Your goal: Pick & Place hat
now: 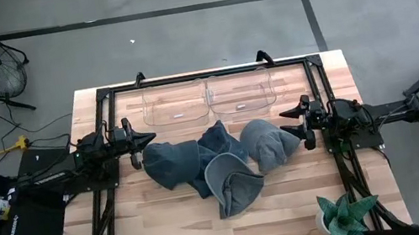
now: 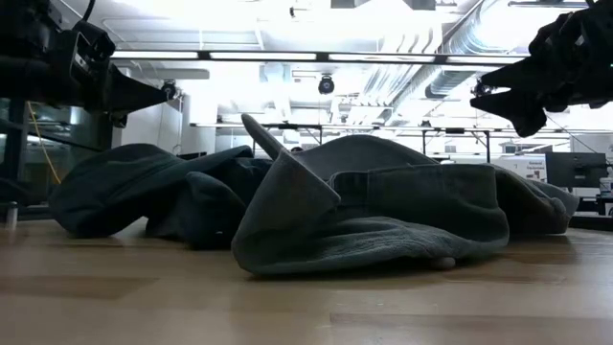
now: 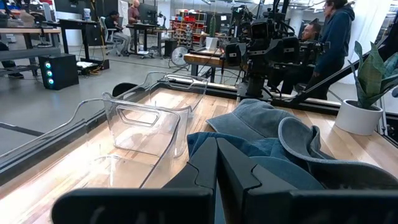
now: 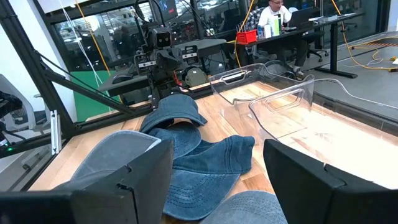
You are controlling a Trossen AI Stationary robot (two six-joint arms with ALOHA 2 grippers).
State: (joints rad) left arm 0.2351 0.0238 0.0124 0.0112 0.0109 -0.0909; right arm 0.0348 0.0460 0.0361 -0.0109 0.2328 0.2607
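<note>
Several blue denim hats lie in a loose pile mid-table: one on the left (image 1: 168, 163), one on the right (image 1: 269, 142), one nearest the front with its brim turned up (image 1: 233, 182) (image 2: 383, 220), and one behind (image 1: 217, 137). My left gripper (image 1: 152, 141) (image 3: 216, 158) is shut and hovers level at the pile's left side, above the table (image 2: 144, 96). My right gripper (image 1: 283, 122) (image 4: 214, 162) is open and hovers at the pile's right side (image 2: 498, 91), its fingers pointing at the right hat. Neither touches a hat.
Two clear plastic bins (image 1: 176, 104) (image 1: 240, 94) stand side by side at the far edge, behind the pile. A potted plant (image 1: 344, 219) sits at the near right corner. Bare wood lies along the near edge (image 1: 168, 227). People stand in the room beyond (image 3: 336, 31).
</note>
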